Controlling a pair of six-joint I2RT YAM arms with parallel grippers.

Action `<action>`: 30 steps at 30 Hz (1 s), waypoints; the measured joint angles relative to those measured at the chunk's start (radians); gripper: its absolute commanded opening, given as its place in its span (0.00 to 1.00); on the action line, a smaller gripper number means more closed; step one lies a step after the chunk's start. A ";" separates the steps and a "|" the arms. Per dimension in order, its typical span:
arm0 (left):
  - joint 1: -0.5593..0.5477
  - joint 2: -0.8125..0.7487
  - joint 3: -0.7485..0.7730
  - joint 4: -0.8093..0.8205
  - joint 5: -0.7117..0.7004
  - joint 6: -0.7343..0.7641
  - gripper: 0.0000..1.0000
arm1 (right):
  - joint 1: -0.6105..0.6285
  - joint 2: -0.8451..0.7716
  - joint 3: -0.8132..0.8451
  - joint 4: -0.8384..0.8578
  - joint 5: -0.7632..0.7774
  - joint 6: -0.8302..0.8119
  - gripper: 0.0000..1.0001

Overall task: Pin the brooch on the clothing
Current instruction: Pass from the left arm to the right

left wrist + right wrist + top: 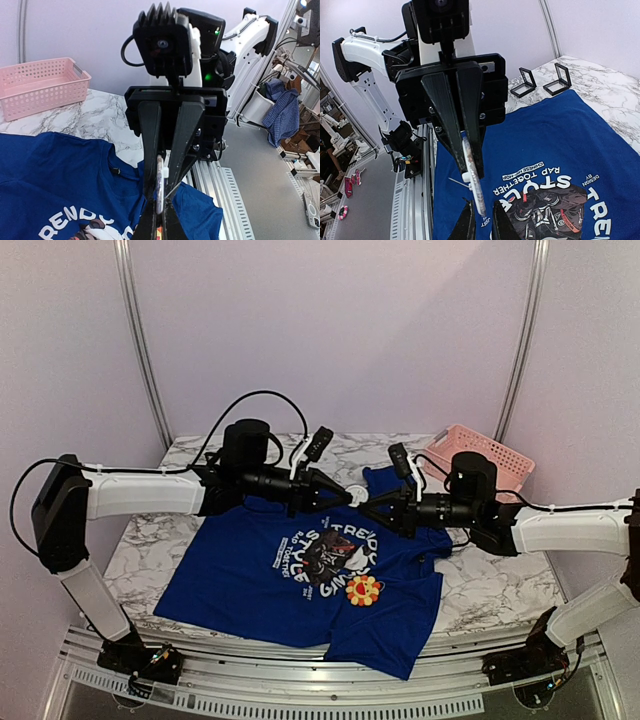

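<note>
Apparently unfinished: the flower brooch (pixel 363 589) lies on the blue panda T-shirt (pixel 230 575), fastening unclear. The left gripper (pixel 471 167) pinches a thin pin-backed disc (pixel 476 192) above it. The right gripper (pixel 481 222) sits narrow around it, grip uncertain.

White lettering on the blue T-shirt (pixel 570 125) is the only readable text. In the right wrist view it stands upside down around the chest graphic: "RAD TOGETHER" at 12 o'clock, with a tiny line above it that seems to read "CHINESE HIP-HOP". A large word starting "STY" sits beneath, "DESIGN BY" is at 2 o'clock and "TRE" at 4 o'clock, cut by the frame. The left wrist view shows "RENDY".
</note>
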 measured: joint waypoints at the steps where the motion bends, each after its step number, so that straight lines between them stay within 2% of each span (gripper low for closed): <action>1: 0.000 0.000 0.000 0.000 0.000 -0.001 0.00 | -0.001 0.000 0.000 0.003 -0.001 0.000 0.14; 10: -0.001 0.000 0.000 0.006 0.000 -0.008 0.00 | -0.017 -0.010 0.000 0.026 -0.006 0.004 0.15; 19: -0.005 0.000 -0.001 0.008 0.000 -0.008 0.00 | -0.018 -0.010 0.000 0.063 -0.021 0.009 0.08; 23: -0.008 0.000 -0.002 0.010 0.000 -0.008 0.00 | -0.018 -0.010 0.000 0.082 -0.027 0.012 0.00; 26: -0.008 0.000 -0.005 0.014 0.000 -0.013 0.00 | -0.019 -0.006 0.000 0.086 -0.040 0.015 0.00; 27: -0.008 0.000 -0.006 0.014 -0.001 -0.014 0.10 | -0.021 -0.003 0.000 0.086 -0.042 0.014 0.00; 29: -0.008 0.000 -0.009 0.011 -0.008 -0.018 0.42 | -0.023 0.002 0.000 0.085 -0.043 0.015 0.00; 30: -0.008 0.000 -0.010 0.008 -0.016 -0.010 0.52 | -0.023 0.003 0.000 0.084 -0.039 0.016 0.00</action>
